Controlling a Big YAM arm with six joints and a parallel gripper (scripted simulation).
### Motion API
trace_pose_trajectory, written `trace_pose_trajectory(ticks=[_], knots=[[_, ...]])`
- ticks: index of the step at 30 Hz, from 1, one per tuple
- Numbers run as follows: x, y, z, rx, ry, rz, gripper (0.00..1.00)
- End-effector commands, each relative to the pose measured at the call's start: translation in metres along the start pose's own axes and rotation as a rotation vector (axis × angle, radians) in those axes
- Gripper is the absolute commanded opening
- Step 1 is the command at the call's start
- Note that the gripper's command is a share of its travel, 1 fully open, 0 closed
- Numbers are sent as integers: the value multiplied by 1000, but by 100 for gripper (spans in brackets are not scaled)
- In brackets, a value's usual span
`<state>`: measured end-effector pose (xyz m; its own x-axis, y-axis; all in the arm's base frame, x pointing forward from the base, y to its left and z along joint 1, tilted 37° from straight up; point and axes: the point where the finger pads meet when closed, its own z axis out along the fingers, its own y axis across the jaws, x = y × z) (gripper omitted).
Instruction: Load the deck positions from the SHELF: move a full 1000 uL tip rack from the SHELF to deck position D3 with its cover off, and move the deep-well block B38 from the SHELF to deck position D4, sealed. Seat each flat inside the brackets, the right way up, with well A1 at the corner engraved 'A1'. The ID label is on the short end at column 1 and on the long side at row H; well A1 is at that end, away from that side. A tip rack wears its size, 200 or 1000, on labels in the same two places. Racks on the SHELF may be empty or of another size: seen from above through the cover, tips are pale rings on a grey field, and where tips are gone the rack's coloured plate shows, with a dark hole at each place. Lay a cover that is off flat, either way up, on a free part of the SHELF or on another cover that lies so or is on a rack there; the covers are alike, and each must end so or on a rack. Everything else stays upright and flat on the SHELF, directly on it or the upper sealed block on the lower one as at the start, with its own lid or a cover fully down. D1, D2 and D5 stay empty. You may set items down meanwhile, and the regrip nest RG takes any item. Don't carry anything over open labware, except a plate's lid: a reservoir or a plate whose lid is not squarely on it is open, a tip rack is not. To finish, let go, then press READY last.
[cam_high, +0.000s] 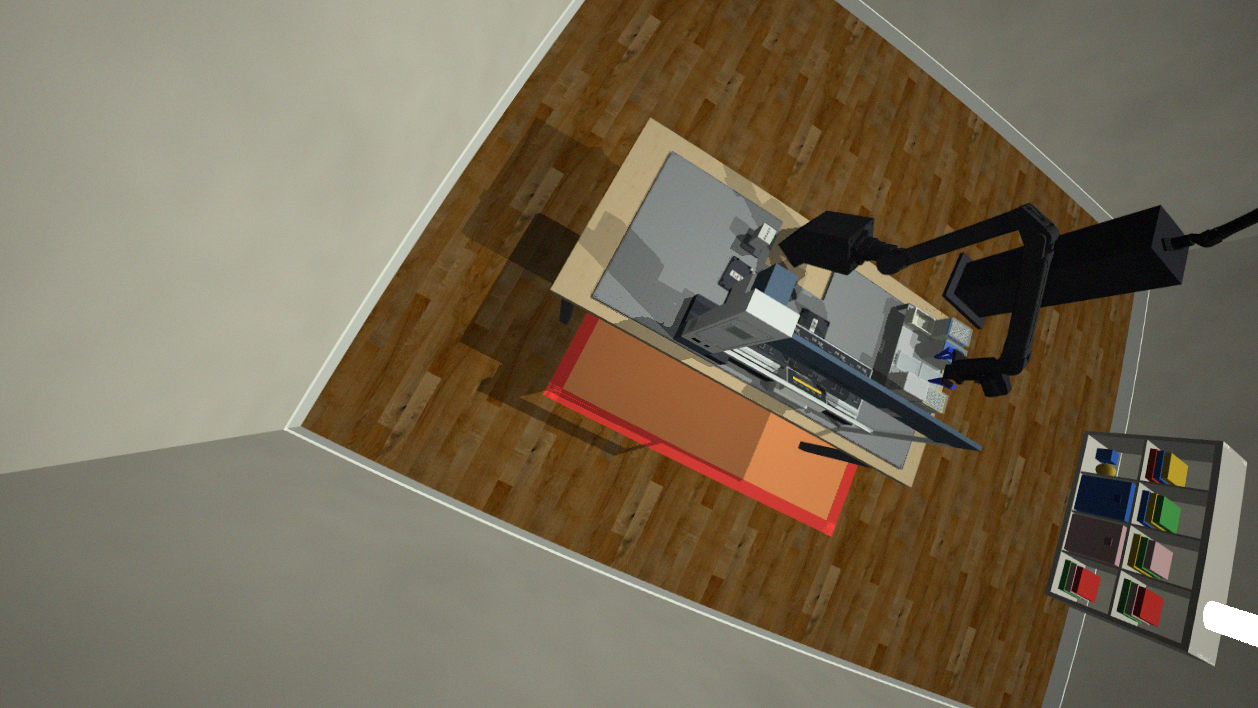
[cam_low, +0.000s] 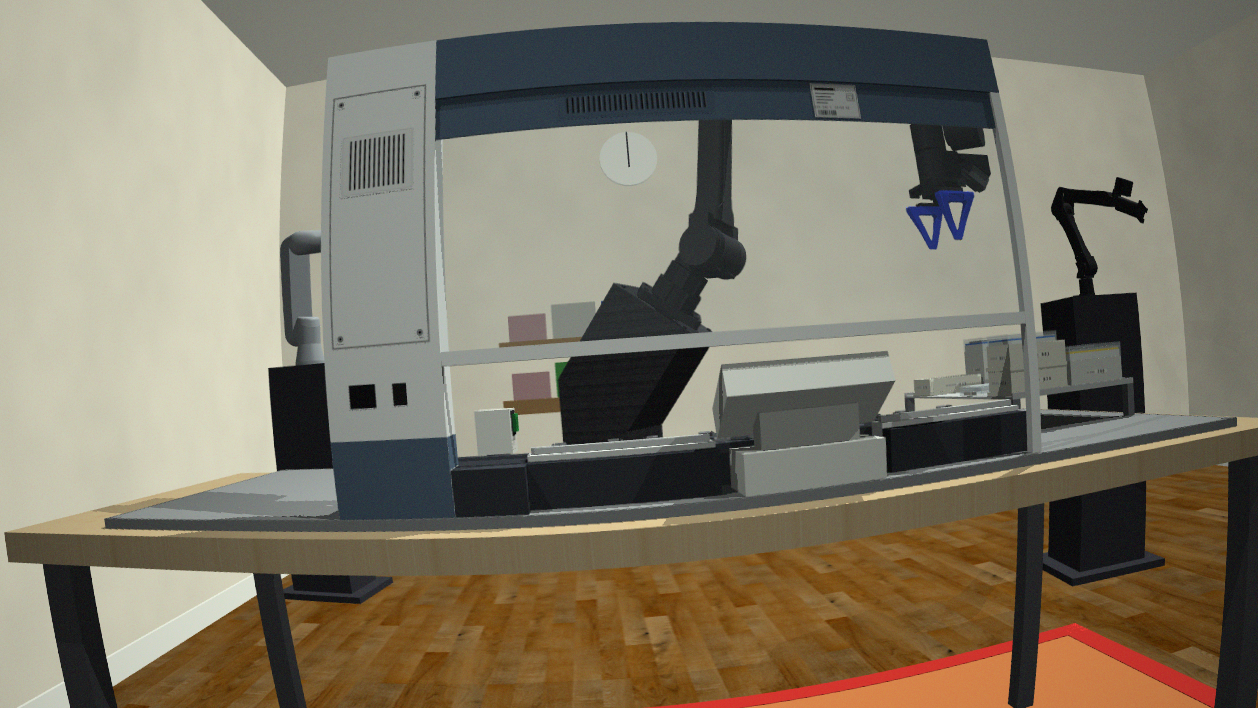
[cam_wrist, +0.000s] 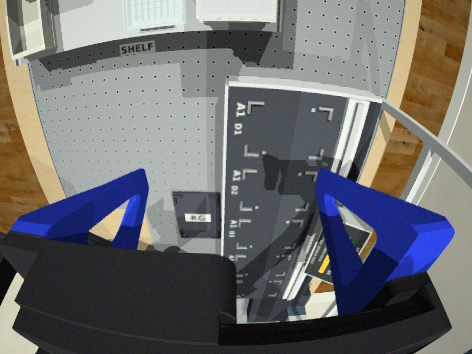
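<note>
Wooden table (cam_low: 616, 538) under grey perforated mat (cam_wrist: 134, 135), RG nest (cam_wrist: 196, 215).

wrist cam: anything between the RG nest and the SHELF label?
Nothing stands there. In the wrist view only bare dotted grey board runs from the RG nest up to the SHELF label. The open gripper hangs above, holding nothing.

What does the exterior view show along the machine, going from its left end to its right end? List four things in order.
White side panel → wall clock → grey tilted housing → blue-fingered gripper, jaws open.
</note>
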<state>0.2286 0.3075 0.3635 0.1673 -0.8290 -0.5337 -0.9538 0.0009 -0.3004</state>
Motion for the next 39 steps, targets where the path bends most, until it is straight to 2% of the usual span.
trace_pose_trajectory(ticks=[1,6,8,23,25,30,32,33,34,39], knots=[[-36,-9,-14,15,-35,-1,100],[-61,-9,-15,14,-37,0,100],[-61,-9,-15,14,-37,0,100],[-136,-11,-16,12,-42,4,100],[-136,-11,-16,12,-42,4,100],[-161,-12,-16,11,-44,4,100],[-163,-12,-16,11,-44,5,100],[-157,-9,-8,1,-29,5,100],[-143,-6,5,-12,5,15,100],[-146,-11,-4,2,-11,19,100]])
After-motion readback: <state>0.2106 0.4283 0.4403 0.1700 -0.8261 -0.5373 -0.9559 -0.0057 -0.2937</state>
